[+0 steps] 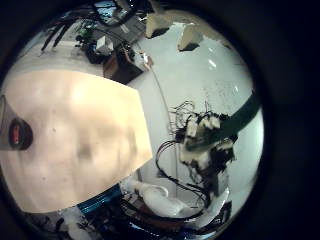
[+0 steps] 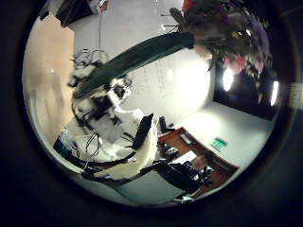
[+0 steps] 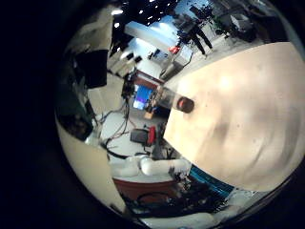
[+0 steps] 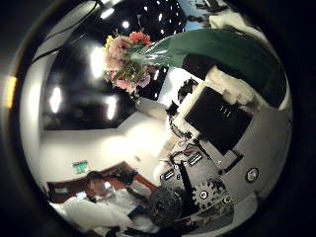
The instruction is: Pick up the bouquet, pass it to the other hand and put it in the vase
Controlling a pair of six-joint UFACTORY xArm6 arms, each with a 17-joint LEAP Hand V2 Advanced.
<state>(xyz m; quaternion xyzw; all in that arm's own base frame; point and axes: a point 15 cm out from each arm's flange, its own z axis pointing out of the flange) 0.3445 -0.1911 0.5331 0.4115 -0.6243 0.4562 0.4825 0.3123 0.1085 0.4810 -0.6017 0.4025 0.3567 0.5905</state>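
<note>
Pale wood surface (image 1: 75,140) lies well below both palms, with the dark vase (image 1: 18,133) standing on it, empty. Off the surface, the bouquet (image 4: 128,57) is up in the air, its green-wrapped stem (image 2: 128,59) running between the two hands. One hand (image 4: 212,109) curls its fingers round the wrap; which hand carries it I cannot tell, probably mid-handover. So the pickup is done, while the pass looks unfinished and the placing in the vase remains.

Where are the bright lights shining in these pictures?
Right thumb side palm view: lamps glow white beside the bouquet against a dark background. Left thumb side palm view: similar glare next to the bouquet. Left little finger side palm view: the table is evenly lit.
</note>
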